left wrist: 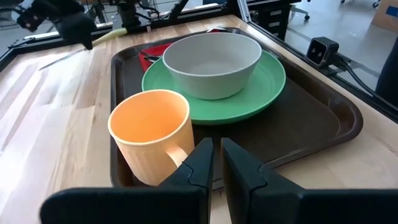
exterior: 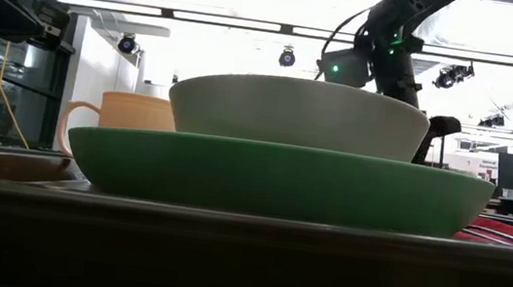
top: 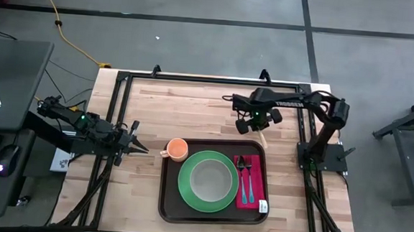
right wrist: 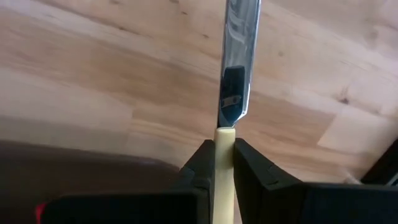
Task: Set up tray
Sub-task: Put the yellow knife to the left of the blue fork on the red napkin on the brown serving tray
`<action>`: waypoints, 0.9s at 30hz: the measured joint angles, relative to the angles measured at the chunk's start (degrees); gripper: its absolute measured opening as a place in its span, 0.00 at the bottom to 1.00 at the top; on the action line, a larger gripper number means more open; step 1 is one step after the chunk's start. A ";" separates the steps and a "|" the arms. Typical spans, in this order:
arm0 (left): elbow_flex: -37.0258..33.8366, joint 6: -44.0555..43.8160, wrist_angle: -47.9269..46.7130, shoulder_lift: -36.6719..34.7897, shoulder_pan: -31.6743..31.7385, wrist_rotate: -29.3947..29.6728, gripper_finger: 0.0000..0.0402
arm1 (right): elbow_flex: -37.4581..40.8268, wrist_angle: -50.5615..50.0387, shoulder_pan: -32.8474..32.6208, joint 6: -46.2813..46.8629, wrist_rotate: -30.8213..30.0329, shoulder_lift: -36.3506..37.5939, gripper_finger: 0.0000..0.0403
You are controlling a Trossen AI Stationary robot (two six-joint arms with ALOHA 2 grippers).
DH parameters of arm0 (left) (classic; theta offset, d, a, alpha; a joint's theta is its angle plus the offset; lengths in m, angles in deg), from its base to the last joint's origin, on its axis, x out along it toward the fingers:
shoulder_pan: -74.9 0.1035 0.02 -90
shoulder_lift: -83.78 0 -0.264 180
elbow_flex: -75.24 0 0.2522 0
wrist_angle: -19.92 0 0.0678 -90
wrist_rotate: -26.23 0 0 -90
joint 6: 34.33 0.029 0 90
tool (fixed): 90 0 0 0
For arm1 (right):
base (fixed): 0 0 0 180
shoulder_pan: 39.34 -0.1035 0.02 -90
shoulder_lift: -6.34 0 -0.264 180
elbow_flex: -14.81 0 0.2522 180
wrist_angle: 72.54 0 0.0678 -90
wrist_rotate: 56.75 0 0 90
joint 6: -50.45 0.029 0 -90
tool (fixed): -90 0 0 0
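The dark brown tray (top: 168, 206) lies at the table's near middle. On it a green plate (top: 187, 193) carries a grey bowl (top: 214, 180). An orange cup (top: 177, 149) stands in the tray's far left corner, and a red napkin (top: 253, 194) with a fork and a spoon (top: 243, 173) lies along its right side. My right gripper (top: 254, 124) hovers just beyond the tray's far right corner, shut on a knife (right wrist: 239, 56) with a cream handle. My left gripper (left wrist: 216, 163) waits left of the cup, slightly open with nothing between its fingers. My right gripper pinches the knife's cream handle (right wrist: 224, 155) between its two fingers, close to where the blade begins. The fingers come from above, pointing down. The blade (left wrist: 60, 58) sticks out to one side and the handle's free end (top: 262, 139) to the other, above the table.
Bare wood lies left of the tray and beyond it. A black metal frame (top: 209, 80) runs round the tabletop. A desk with a keyboard and a mouse (top: 2, 167) stands off the table's left side.
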 joint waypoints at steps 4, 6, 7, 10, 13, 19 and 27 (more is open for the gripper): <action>-0.01 0.00 -0.63 0.01 0.02 -0.02 0.16 | -0.02 -0.73 -2.10 3.36 0.04 2.28 0.06; -0.01 0.06 -0.62 -0.02 0.00 -0.02 0.16 | -0.02 -1.80 -3.18 5.53 0.11 3.58 0.06; 0.00 0.23 -0.62 0.00 0.02 -0.02 0.16 | -0.02 -2.37 -3.75 7.01 0.26 4.21 0.07; 0.00 1.11 -0.62 0.01 0.01 -0.04 0.16 | -0.02 -4.16 -5.90 11.88 0.11 5.90 0.07; 0.00 1.51 -0.62 0.00 0.02 -0.07 0.16 | -0.04 -5.02 -8.64 15.54 0.36 6.91 0.07; -0.01 1.53 -0.62 0.01 0.01 -0.07 0.16 | -0.04 -5.19 -14.61 22.63 2.34 7.26 0.08; 0.00 1.53 -0.62 0.01 0.01 -0.07 0.16 | -0.04 -5.10 -21.51 32.15 3.82 7.26 0.07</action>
